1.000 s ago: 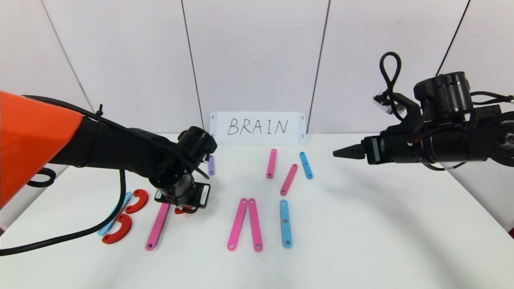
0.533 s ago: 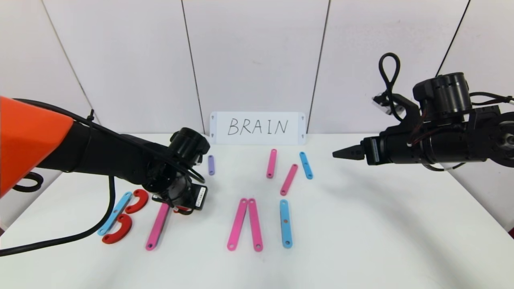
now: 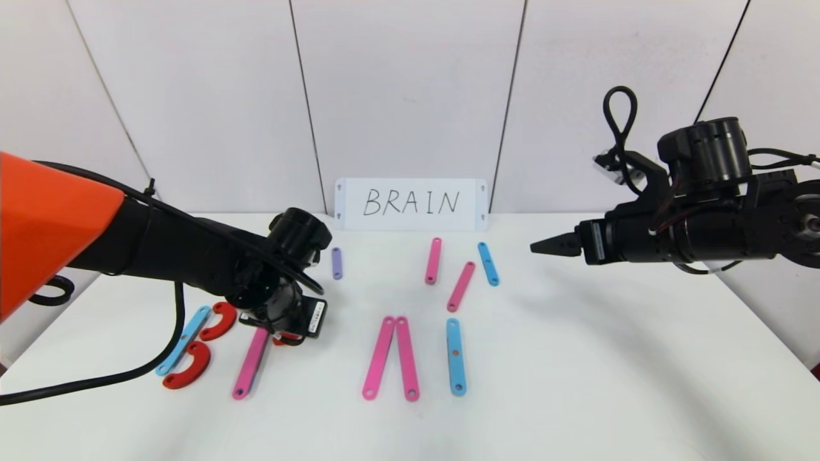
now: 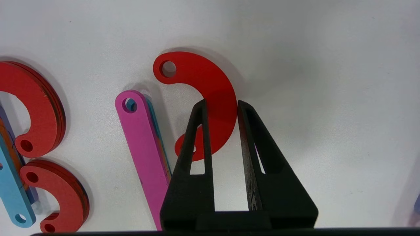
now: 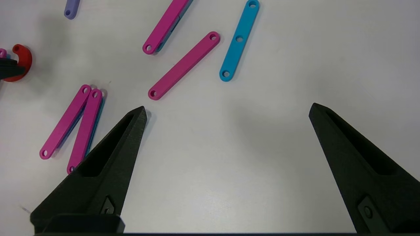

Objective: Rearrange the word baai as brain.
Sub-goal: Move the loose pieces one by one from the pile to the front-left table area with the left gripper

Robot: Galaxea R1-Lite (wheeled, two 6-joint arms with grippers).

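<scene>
My left gripper (image 4: pixel 221 102) is shut on the band of a red C-shaped curve (image 4: pixel 210 82) that lies flat on the table, right beside the top of a long pink strip (image 4: pixel 141 141). In the head view the left gripper (image 3: pixel 282 333) is low at the left, mostly hiding that curve (image 3: pixel 280 340). Left of the pink strip (image 3: pixel 251 362) stands a B: a blue strip (image 3: pixel 184 339) with two red curves (image 3: pixel 219 320). My right gripper (image 5: pixel 226 109) is open, empty and held above the table at the right (image 3: pixel 535 245).
Two pink strips (image 3: pixel 379 357) meet at their tops mid-table, next to a blue strip (image 3: pixel 455 356). Farther back lie two pink strips (image 3: pixel 434 260), a blue strip (image 3: pixel 488 264) and a short purple strip (image 3: pixel 336 263). A white BRAIN card (image 3: pixel 410 203) stands against the wall.
My left gripper has barely moved with the red curve, which is still close to the top of the long pink strip. The right arm has not moved.
</scene>
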